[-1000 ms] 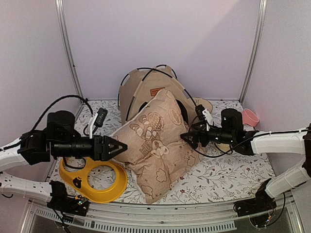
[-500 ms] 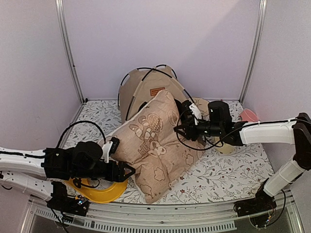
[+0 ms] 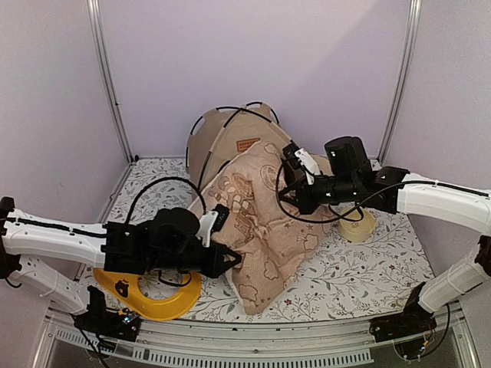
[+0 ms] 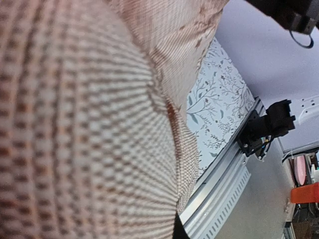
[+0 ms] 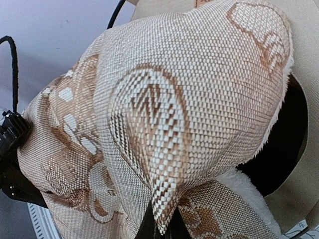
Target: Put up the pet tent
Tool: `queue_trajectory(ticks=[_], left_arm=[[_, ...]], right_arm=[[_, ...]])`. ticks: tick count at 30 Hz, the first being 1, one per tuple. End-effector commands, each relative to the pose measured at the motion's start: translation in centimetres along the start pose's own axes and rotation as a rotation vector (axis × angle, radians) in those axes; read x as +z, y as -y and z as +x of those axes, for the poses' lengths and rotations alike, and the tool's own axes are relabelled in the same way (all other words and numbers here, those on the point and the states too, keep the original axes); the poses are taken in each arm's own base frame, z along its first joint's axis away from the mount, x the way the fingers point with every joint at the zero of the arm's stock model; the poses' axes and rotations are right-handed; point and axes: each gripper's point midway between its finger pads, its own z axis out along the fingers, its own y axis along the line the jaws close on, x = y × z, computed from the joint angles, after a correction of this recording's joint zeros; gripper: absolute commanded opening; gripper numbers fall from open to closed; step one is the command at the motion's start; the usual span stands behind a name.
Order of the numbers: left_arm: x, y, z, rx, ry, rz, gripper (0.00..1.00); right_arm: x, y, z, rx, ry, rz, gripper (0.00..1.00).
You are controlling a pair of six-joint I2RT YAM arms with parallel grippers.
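The beige pet tent (image 3: 230, 126) with thin black poles and a brown label stands at the back of the table. Its tan panel (image 5: 301, 45) and dark doorway (image 5: 286, 144) show in the right wrist view. A tan patterned pillow (image 3: 261, 222) with a white plush side leans in front of it. My left gripper (image 3: 230, 261) is shut on the pillow's lower left edge, and woven fabric (image 4: 75, 124) fills its view. At the pillow's upper right edge my right gripper (image 5: 162, 226) (image 3: 290, 188) is shut, pinching a fold of cloth (image 5: 174, 99) between its black fingers (image 5: 147, 226).
A yellow bowl tray (image 3: 153, 299) lies at the front left, partly under my left arm. A cream bowl (image 3: 357, 227) sits right of the pillow below my right arm. The floral tabletop (image 3: 360, 276) ends at a metal front rail (image 4: 219, 189).
Both grippers have closed on the pillow. My left arm swung low and right to its lower edge. My right arm moved left and up, and the pillow still leans on the tent.
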Motion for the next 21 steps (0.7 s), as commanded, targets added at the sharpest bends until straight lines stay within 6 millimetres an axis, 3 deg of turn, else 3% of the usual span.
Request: queue_trajectory(ticks=[1, 3, 5, 8, 12, 16, 21], left_arm=[[-0.7, 7.3, -4.6, 0.037, 0.102, 0.226, 0.00], [-0.4, 8.4, -5.4, 0.026, 0.116, 0.250, 0.00], [0.2, 8.3, -6.0, -0.032, 0.132, 0.236, 0.00], [1.5, 8.1, -6.0, -0.101, 0.139, 0.231, 0.00], [4.5, 6.9, -5.2, -0.121, 0.089, 0.167, 0.00], [6.7, 6.8, -4.7, -0.140, 0.062, 0.169, 0.00], [8.0, 6.8, -4.6, -0.158, 0.055, 0.167, 0.00]], right_arm=[[-0.8, -7.0, 1.9, 0.016, -0.076, -0.122, 0.00], [-0.5, -9.5, 3.4, 0.023, -0.087, -0.187, 0.00], [-0.4, -11.2, 5.1, 0.043, -0.082, -0.262, 0.00], [-0.3, -11.7, 7.7, 0.101, -0.086, -0.313, 0.01], [-0.6, -11.7, 10.1, 0.140, -0.099, -0.353, 0.13], [-0.7, -11.7, 12.1, 0.181, -0.144, -0.365, 0.42], [-1.7, -10.8, 13.6, 0.251, -0.158, -0.355, 0.75]])
